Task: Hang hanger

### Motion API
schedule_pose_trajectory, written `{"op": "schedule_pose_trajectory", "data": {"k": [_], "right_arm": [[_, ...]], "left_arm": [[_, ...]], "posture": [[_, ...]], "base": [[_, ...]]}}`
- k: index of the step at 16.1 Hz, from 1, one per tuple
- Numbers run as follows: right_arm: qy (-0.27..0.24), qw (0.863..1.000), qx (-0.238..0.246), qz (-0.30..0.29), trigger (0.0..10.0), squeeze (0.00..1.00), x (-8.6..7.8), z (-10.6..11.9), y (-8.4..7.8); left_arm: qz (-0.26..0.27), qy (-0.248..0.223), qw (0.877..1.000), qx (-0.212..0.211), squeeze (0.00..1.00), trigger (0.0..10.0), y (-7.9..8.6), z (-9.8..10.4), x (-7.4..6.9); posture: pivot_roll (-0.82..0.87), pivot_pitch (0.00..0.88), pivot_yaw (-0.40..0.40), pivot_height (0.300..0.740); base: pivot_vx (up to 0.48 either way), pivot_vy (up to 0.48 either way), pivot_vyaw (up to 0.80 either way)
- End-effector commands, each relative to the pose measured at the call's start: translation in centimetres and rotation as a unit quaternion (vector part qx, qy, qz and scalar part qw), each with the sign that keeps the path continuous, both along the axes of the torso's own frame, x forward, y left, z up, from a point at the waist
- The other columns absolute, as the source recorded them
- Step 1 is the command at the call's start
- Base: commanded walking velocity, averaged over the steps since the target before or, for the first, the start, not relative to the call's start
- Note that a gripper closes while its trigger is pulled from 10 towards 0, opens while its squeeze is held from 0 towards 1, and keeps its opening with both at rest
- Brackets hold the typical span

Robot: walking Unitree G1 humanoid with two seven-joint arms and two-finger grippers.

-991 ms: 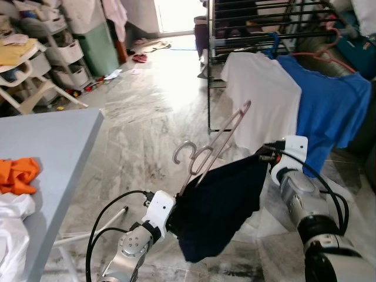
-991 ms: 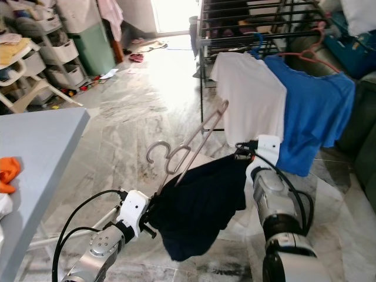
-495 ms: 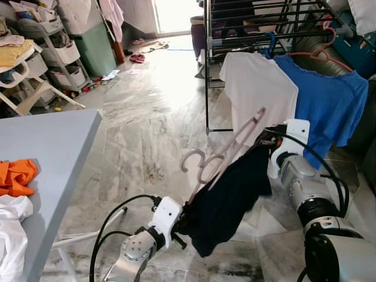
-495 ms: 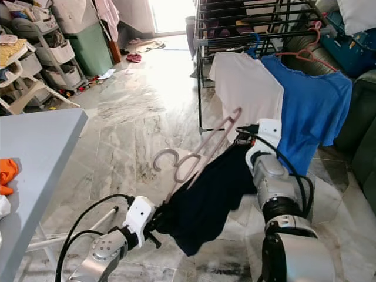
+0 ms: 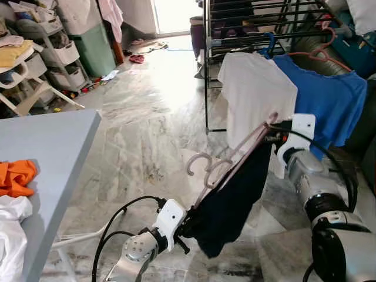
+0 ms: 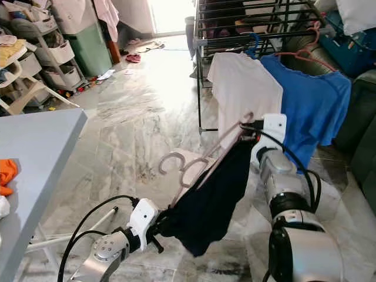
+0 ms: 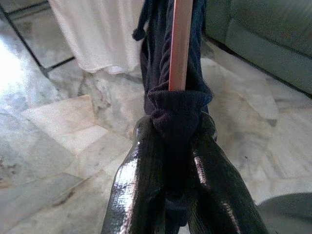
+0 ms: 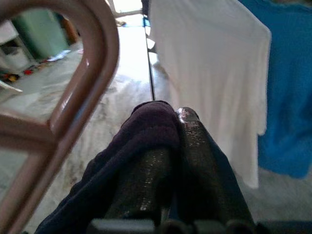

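Observation:
A pink hanger with a dark navy garment draped on it slants up between my two grippers, its hook pointing left. My left gripper is low, shut on the garment bunched over the hanger's lower end; its fingers squeeze the dark fabric below the pink bar. My right gripper is shut on the garment at the hanger's upper end, close in front of the white shirt. In the right wrist view, dark cloth covers the fingers beside the hanger's corner.
The black drying rack stands ahead on the right, carrying the white shirt and a blue shirt. A grey table on the left holds an orange cloth and white cloth. Shelves and clutter stand far left; marble floor lies between.
Both grippers have carried the hanger and garment rightward toward the rack. The right gripper has risen next to the white shirt, and the hanger now slants slightly less steeply.

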State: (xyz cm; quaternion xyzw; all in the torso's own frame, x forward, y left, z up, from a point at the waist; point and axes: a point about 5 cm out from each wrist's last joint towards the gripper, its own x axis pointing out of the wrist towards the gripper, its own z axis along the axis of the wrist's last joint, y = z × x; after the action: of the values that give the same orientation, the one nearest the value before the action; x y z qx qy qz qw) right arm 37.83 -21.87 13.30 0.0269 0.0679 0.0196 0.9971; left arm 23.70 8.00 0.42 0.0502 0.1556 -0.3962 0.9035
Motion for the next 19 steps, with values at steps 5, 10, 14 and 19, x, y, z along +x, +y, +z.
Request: {"op": "schedule_pose_trajectory", "data": {"k": [5,10,14,19], "right_arm": [[-0.075,0.99,-0.019,0.121,0.0,0.0,0.8,4.0,1.0],[-0.075,0.99,-0.019,0.121,0.0,0.0,0.8,4.0,1.0],[-0.075,0.99,-0.019,0.121,0.0,0.0,0.8,4.0,1.0],[-0.075,0.99,-0.019,0.121,0.0,0.0,0.8,4.0,1.0]], "left_arm": [[0.014,0.061,0.997,0.04,0.0,0.0,1.8,-2.4,-1.5],[0.014,0.061,0.997,0.04,0.0,0.0,1.8,-2.4,-1.5],[0.014,0.061,0.997,0.04,0.0,0.0,1.8,-2.4,-1.5],[0.014,0.061,0.997,0.04,0.0,0.0,1.8,-2.4,-1.5]], "posture": [[-0.16,0.0,0.093,0.74],[-0.16,0.0,0.093,0.74],[-0.16,0.0,0.093,0.74],[-0.16,0.0,0.093,0.74]], "base": [[0.0,0.0,0.0],[0.0,0.0,0.0],[0.0,0.0,0.0],[0.0,0.0,0.0]]}}
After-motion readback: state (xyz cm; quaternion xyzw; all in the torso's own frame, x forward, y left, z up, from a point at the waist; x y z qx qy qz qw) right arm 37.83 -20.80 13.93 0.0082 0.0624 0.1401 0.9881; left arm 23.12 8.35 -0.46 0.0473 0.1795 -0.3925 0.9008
